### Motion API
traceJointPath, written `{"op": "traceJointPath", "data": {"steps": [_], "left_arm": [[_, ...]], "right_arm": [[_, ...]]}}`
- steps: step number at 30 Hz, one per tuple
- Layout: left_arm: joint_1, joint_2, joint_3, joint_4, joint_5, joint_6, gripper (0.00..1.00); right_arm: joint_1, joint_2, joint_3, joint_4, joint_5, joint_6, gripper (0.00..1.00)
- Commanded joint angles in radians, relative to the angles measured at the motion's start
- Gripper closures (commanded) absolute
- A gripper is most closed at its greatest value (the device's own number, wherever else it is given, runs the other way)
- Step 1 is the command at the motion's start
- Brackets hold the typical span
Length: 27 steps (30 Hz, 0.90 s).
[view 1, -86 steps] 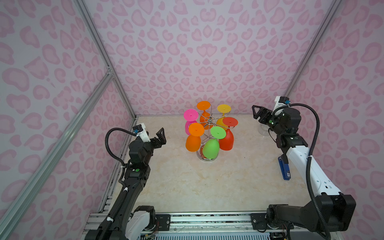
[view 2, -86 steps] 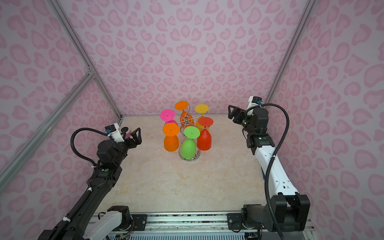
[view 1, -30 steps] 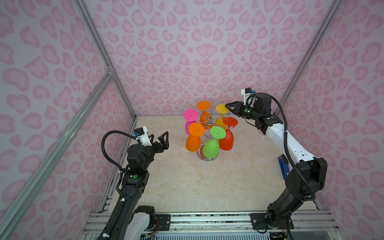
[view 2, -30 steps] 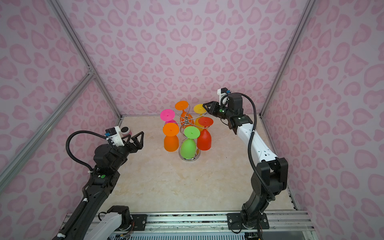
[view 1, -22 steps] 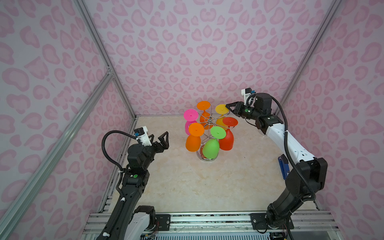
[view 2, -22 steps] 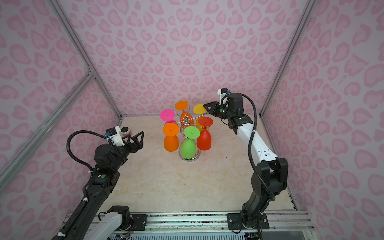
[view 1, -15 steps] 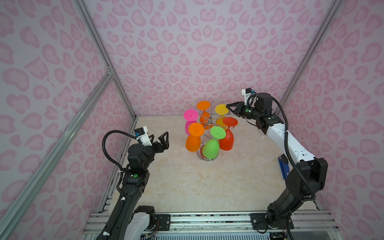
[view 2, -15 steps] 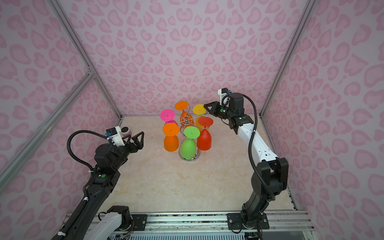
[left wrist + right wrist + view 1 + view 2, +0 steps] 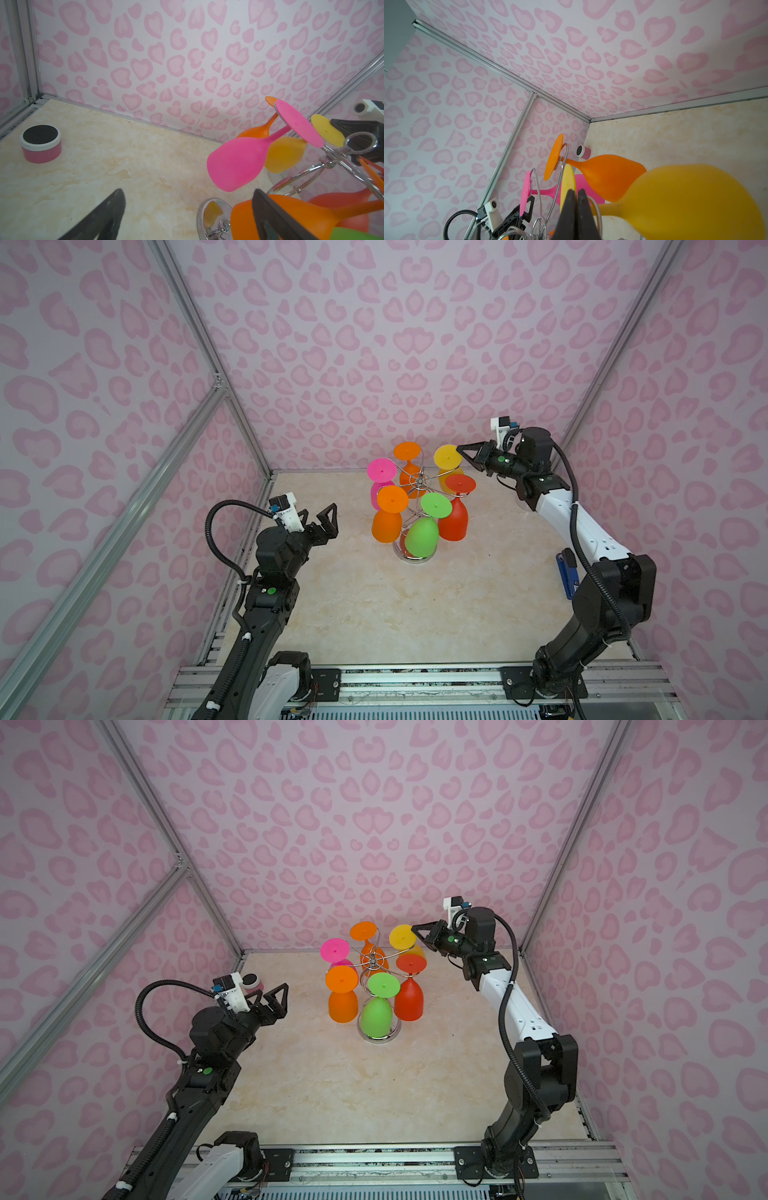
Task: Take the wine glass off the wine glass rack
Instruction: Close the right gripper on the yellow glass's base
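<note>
No brand or wording can be read anywhere; the small blue item (image 9: 566, 576) lying on the worktop (image 9: 374, 614) behind the right hand (image 9: 458, 447) may carry print, but it is too small to make out. The wine glass rack (image 9: 415, 559) is a shiny chrome wire stand with a round mirrored base and curled arms spreading from a hub at the top, and it stands between the two hands. Six matte coloured glasses hang from it foot up and bowl down: pink (image 9: 381, 469), two orange, red (image 9: 460, 484), green (image 9: 435, 504) and the yellow wine glass (image 9: 446, 456). The yellow wine glass is the one closest to the right hand, and its flat round foot meets that hand's tips in both top views. In the right wrist view the two black fingers (image 9: 584, 209) are pressed together with the foot's edge right against them; whether the thin foot is pinched between them cannot be told. The left hand (image 9: 318, 516) hovers well apart from the rack, its fingers spread wide and empty. A pink tin with a black lid (image 9: 41, 143) sits beyond it.
</note>
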Motion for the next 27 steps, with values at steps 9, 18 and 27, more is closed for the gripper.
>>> {"op": "traceJointPath", "data": {"steps": [9,18,27], "left_arm": [[0.0,-0.002,0.0,0.009,-0.007,0.016,0.03],[0.0,-0.002,0.002,0.006,-0.007,0.016,0.03],[0.0,-0.003,0.0,0.005,-0.007,0.016,0.03]], "right_arm": [[-0.024,0.03,-0.037,0.352,-0.097,0.276,1.0],[-0.044,0.001,-0.095,0.37,-0.104,0.288,1.0],[-0.047,-0.045,-0.152,0.371,-0.105,0.283,1.0]]}}
